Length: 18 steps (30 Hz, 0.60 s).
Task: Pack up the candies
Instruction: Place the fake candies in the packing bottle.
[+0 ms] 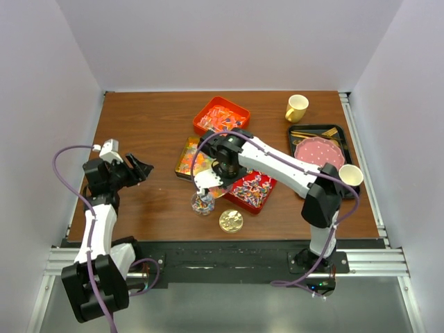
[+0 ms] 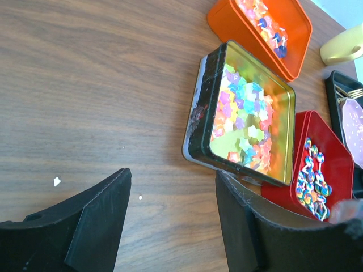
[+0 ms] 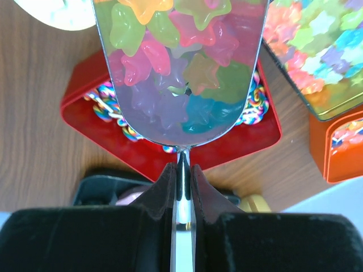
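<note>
Right jaws clamped on scoop (image 3: 181, 141) handle, star candies (image 3: 170, 85) heaped inside; left jaws apart above surface (image 2: 85, 85).

Your right claw (image 1: 220, 168) is reaching over the middle of the bench (image 1: 139, 118), holding a pale scoop (image 1: 207, 180) just above a small jar (image 1: 203, 203). The candies (image 1: 220, 119) are sitting in an orange tray (image 1: 241, 111), a gold tin (image 1: 182, 163) and a red tray (image 1: 234, 196) around it. A gold lid (image 1: 231, 220) is lying near the jar. Your left claw (image 1: 141, 168) is hovering at the left, jaws apart, well apart from the trays.
</note>
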Tool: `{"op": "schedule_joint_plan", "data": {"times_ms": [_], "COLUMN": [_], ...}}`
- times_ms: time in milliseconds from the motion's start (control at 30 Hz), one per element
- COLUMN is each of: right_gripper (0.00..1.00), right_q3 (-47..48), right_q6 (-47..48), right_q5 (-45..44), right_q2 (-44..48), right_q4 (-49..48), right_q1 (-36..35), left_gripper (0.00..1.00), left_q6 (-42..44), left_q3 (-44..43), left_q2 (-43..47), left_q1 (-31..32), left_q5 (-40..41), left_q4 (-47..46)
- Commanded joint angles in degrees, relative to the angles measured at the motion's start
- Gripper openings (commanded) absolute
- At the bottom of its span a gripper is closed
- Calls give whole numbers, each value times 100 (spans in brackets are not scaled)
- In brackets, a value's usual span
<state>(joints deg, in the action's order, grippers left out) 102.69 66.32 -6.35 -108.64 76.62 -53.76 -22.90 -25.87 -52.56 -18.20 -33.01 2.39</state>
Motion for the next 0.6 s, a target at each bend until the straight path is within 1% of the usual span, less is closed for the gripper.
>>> {"op": "schedule_joint_plan", "data": {"times_ms": [0, 167, 200, 267, 333, 433, 567], "right_gripper": [0, 0, 0, 0, 0, 0, 0], "right_q3": [286, 620, 716, 971, 1094, 964, 603], "right_q6": [-216, -295, -348, -357, -322, -226, -23], "right_q5": [-832, -1289, -1577, -1781, -2071, -2493, -2749], "right_q2": [-333, -683, -754, -913, -975, -975, -799], "right_q4": [301, 502, 599, 810, 916, 995, 881], "right_q1": [-144, -275, -310, -407, -451, -583, -715], "left_gripper": [66, 66, 66, 66, 66, 66, 66], "left_q6": [110, 22, 13, -13, -22, -31, -83], "left_q3": [108, 222, 231, 275, 275, 249, 249], "left_q2": [157, 237, 263, 281, 246, 202, 210], "left_q1": [9, 0, 0, 9, 0, 0, 9], "left_q5": [32, 23, 14, 14, -21, -3, 6], "left_q4": [-81, -160, -152, -151, -371, -398, -459]}}
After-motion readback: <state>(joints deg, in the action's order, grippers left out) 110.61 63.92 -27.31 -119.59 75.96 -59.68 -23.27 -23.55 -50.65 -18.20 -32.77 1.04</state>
